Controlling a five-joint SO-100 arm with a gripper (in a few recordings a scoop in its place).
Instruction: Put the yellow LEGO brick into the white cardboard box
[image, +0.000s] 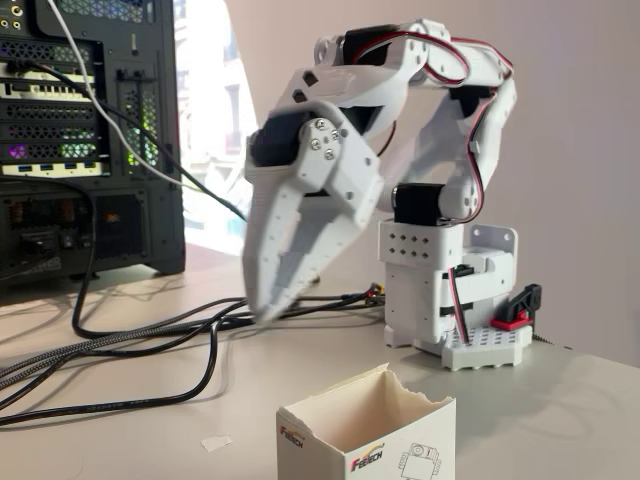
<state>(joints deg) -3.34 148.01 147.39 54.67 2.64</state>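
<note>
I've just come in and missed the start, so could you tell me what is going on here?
A white robot arm on the table has its gripper pointing down, above and behind the white box. The fingers look closed or nearly so, blurred, and no brick can be made out between them. The box stands open at the front edge of the table, and its bottom cannot be seen from here. Black cables run across the table from a computer tower on the left.
</note>
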